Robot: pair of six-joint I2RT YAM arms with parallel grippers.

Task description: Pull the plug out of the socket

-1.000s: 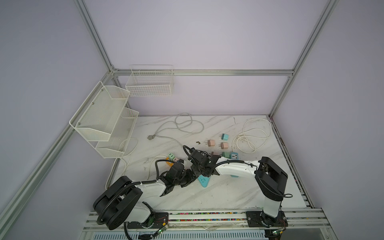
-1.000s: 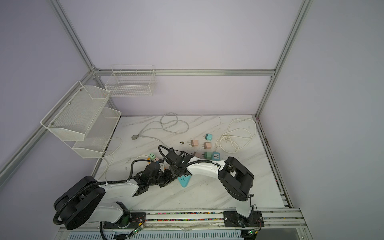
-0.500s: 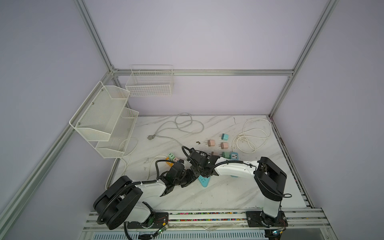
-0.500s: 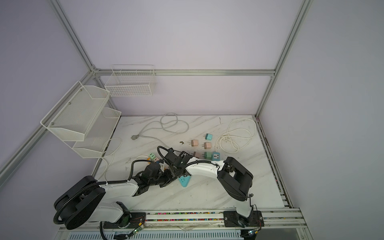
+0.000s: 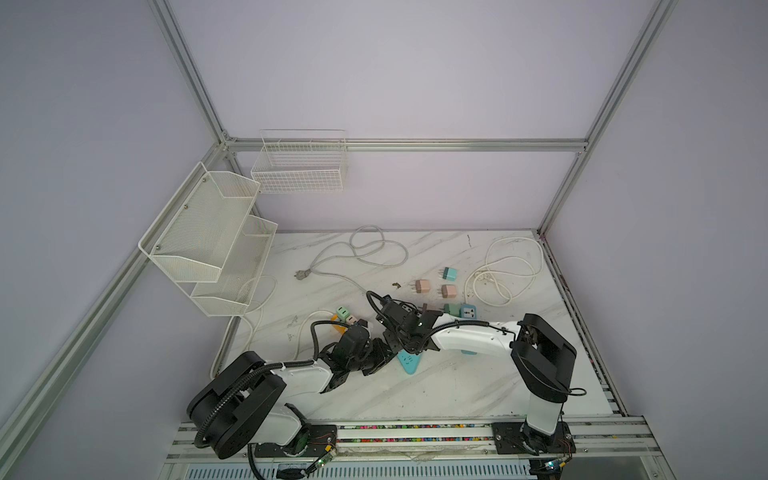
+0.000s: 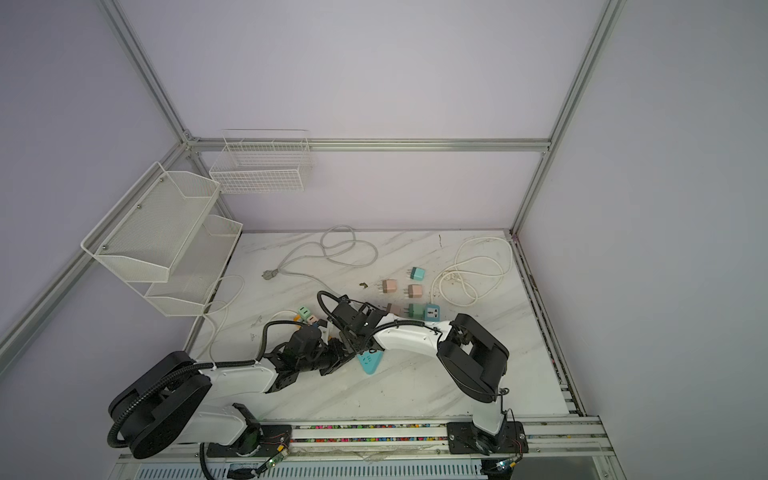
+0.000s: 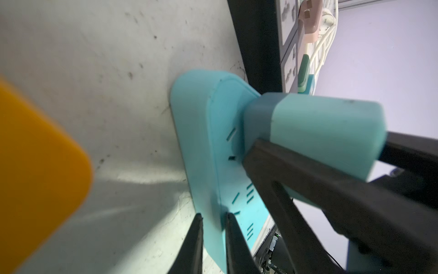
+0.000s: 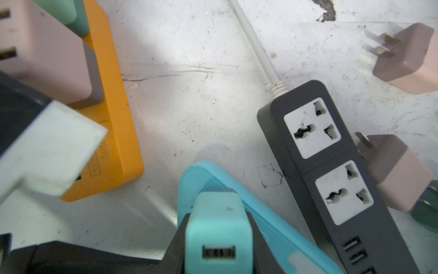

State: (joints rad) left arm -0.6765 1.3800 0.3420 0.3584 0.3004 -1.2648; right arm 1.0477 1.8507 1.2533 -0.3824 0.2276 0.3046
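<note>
Right wrist view: right gripper [image 8: 216,237] clamped narrow on teal plug [image 8: 216,213], one black finger flat against each flank. Plug base flush against blue power strip [image 8: 272,227], near its rounded end, strip flat on marble table [image 8: 201,106]. Left wrist view: left gripper [image 7: 212,220] nearly closed, pinching that strip's long edge between thin fingertips [image 7: 195,237]. Just beside, orange strip [image 8: 118,118]; on the other side, black strip [image 8: 388,237].

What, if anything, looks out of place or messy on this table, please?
One pink adapter lies unplugged on its side near the black power strip, prongs bare; a second pink adapter lies beside it. The marble tabletop is scuffed and speckled with grime, with a dark scrap.
</note>
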